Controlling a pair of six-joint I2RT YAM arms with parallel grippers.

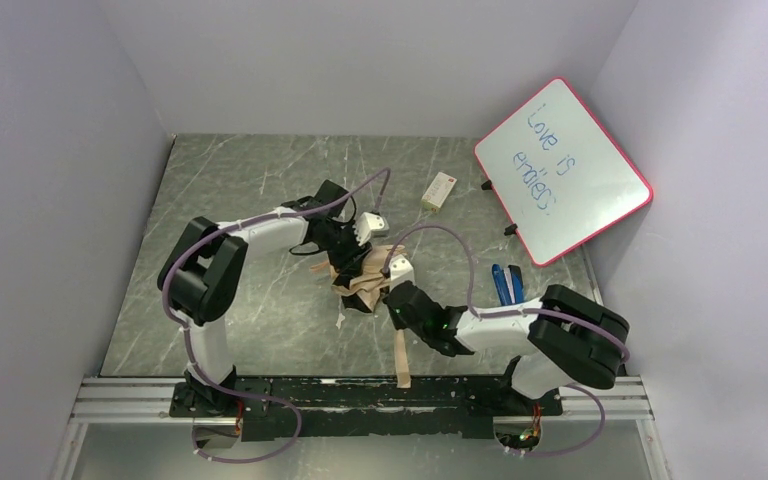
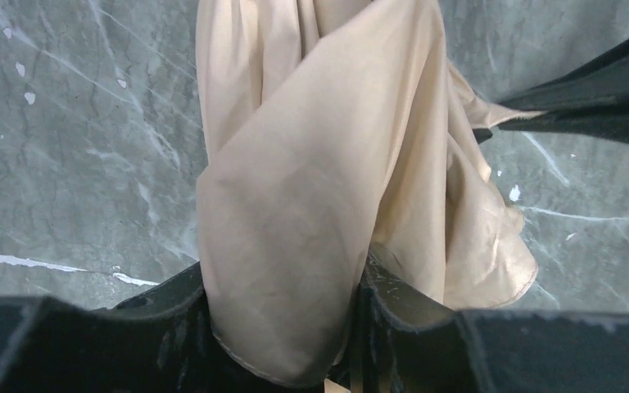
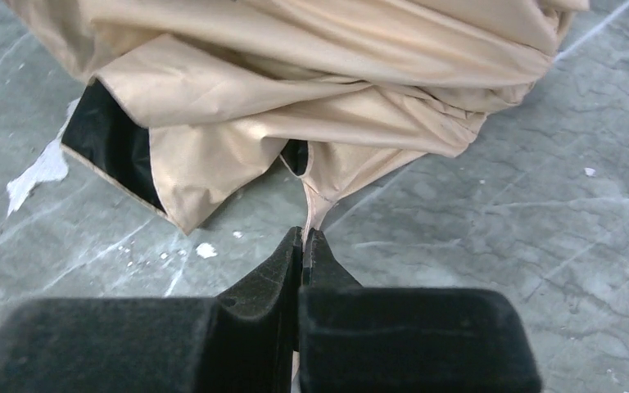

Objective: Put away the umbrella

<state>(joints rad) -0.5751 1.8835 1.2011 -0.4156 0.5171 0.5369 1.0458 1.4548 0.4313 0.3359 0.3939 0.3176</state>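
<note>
The umbrella (image 1: 365, 272) lies collapsed in a bunched tan bundle at the table's middle, with black inner fabric showing at its edges. My left gripper (image 1: 348, 248) is at its far side, shut on a thick fold of tan fabric (image 2: 295, 205) that fills the gap between the jaws (image 2: 282, 327). My right gripper (image 1: 396, 292) is at the near right side, shut on the thin tan strap (image 3: 315, 201) that leads up into the bundle (image 3: 319, 82). The strap's loose end (image 1: 402, 360) trails toward the near edge. The handle and shaft are hidden.
A pink-framed whiteboard (image 1: 563, 170) leans against the right wall at the back. A small pale box (image 1: 439, 190) lies behind the umbrella. A blue stapler-like object (image 1: 506, 283) lies just beyond my right forearm. Walls close in the left, back and right.
</note>
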